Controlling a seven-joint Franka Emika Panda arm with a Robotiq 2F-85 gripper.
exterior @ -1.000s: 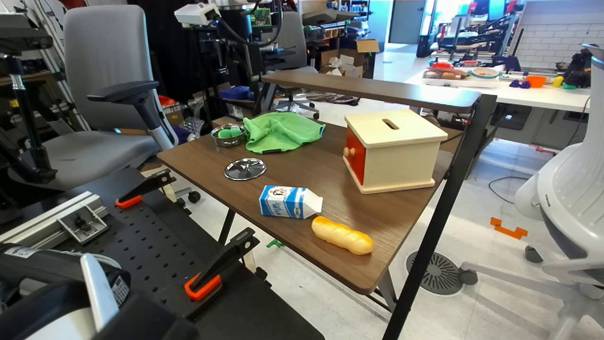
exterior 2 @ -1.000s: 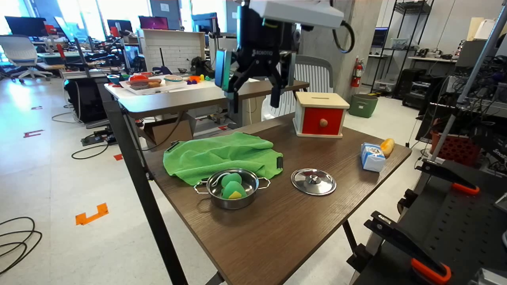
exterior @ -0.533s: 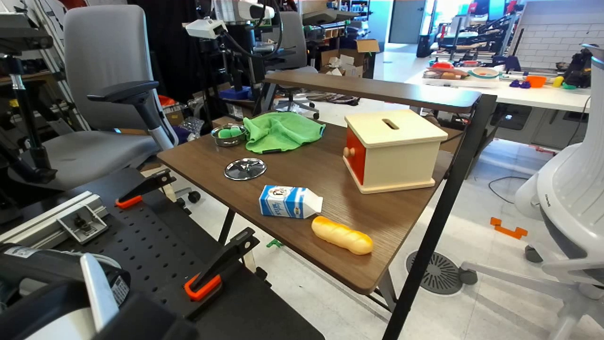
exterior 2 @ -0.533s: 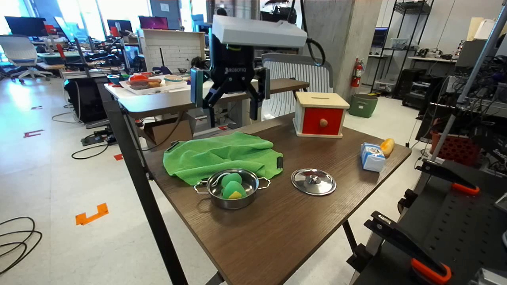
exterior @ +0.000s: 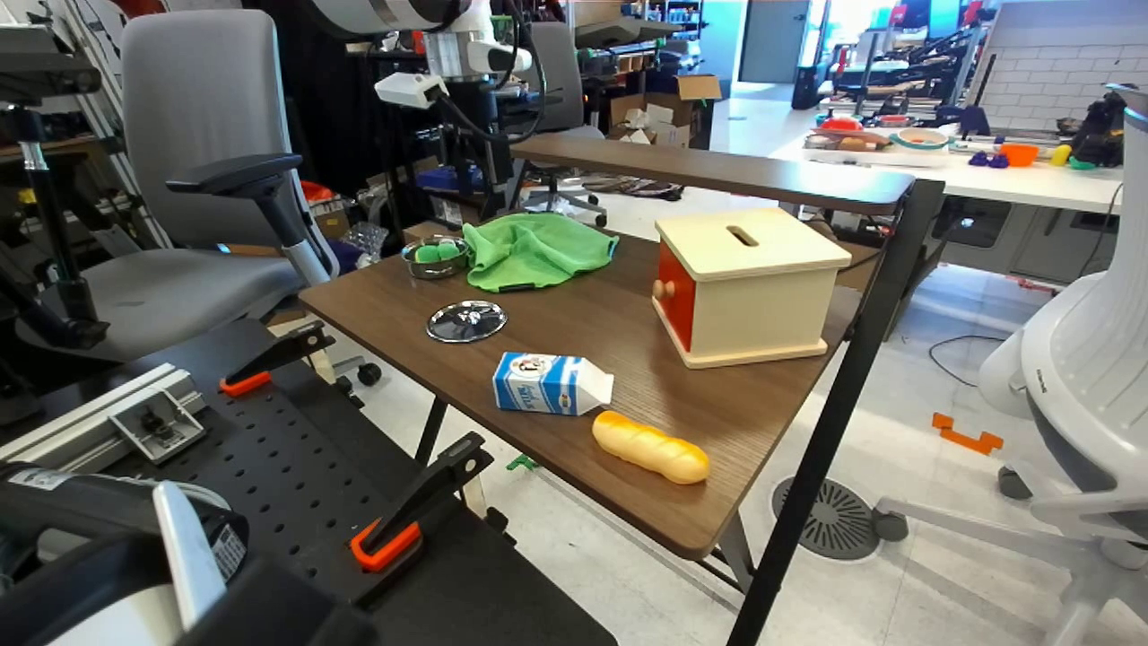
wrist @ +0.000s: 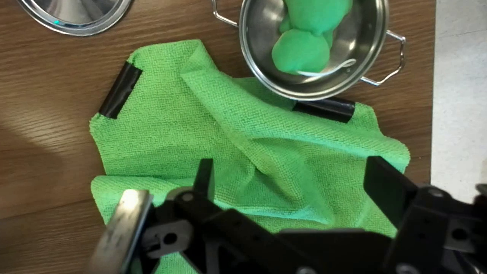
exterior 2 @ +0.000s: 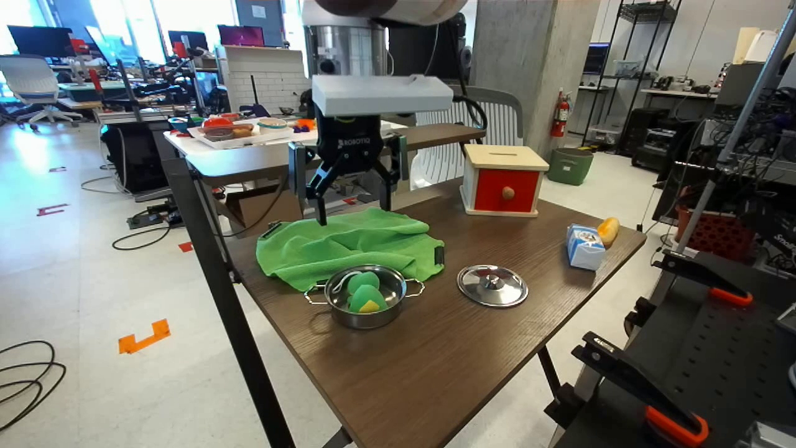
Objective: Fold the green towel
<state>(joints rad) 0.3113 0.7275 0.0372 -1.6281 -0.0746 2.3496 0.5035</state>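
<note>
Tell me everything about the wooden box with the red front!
The wooden box looks like pale wood. Its flat top has a dark slot and sticks out past the walls. The red front looks closed and has a round, wooden-looking knob. It stands upright on the brown table, touching nothing else that I can see.

Green towel (exterior 2: 348,244): rumpled on the brown table (exterior 2: 429,367), in an exterior view; black strips (exterior 2: 439,256) near its three and nine o'clock.
Gripper (exterior 2: 353,213): spread wide, pointing to six o'clock, at the towel's twelve o'clock edge; contact cannot be told.
Metal pot (exterior 2: 365,320): upright at the towel's six o'clock, rounded green objects (exterior 2: 365,296) inside.
Lid (exterior 2: 492,287): flat, knob up, at the pot's three o'clock.
Wooden box (exterior 2: 504,180): red-fronted, at the towel's two o'clock.
Blue-and-white carton (exterior 2: 586,250): well apart, at the towel's three o'clock.
Yellow roll (exterior 2: 608,231): just beside the carton, at its two o'clock.
</note>
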